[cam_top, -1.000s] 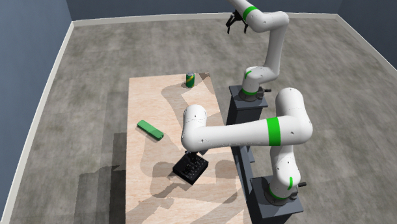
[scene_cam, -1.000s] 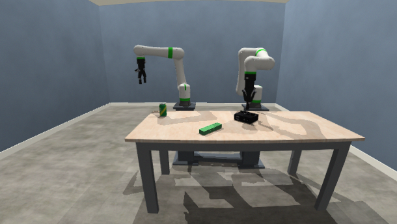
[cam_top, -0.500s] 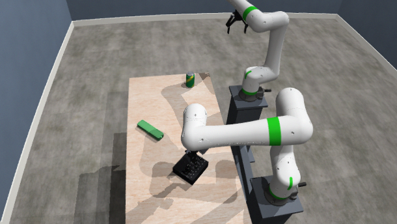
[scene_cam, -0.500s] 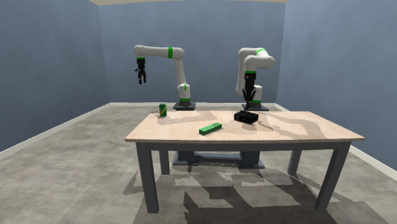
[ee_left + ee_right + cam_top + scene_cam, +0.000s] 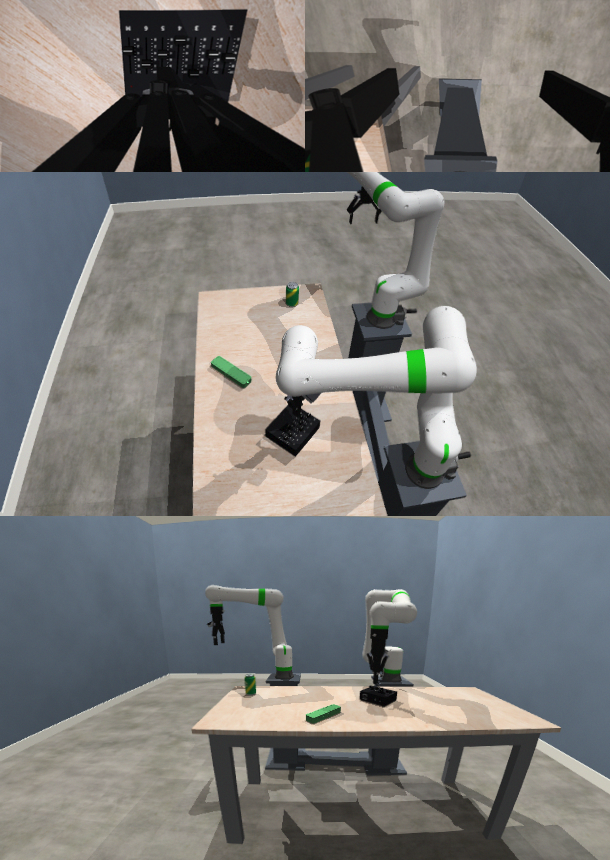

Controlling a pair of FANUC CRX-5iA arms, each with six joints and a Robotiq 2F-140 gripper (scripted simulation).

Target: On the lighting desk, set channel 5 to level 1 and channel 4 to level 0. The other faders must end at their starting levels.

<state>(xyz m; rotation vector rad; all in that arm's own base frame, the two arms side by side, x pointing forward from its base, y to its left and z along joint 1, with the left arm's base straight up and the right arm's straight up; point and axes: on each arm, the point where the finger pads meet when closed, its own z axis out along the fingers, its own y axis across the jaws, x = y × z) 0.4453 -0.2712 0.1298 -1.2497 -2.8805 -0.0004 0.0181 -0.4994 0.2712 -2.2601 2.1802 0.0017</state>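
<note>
Over there, the left arm's clenched fingers hover at the black fader box (image 5: 292,430) (image 5: 378,696) (image 5: 180,23); the right's (image 5: 364,218) (image 5: 218,641) (image 5: 470,94) spread empty.

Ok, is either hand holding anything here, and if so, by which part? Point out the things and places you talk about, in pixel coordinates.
Nothing is held: the left hand (image 5: 296,408) (image 5: 376,681) is shut above the desk (image 5: 286,443) (image 5: 371,697) (image 5: 184,19), the right hand (image 5: 364,220) (image 5: 219,642) open.
</note>
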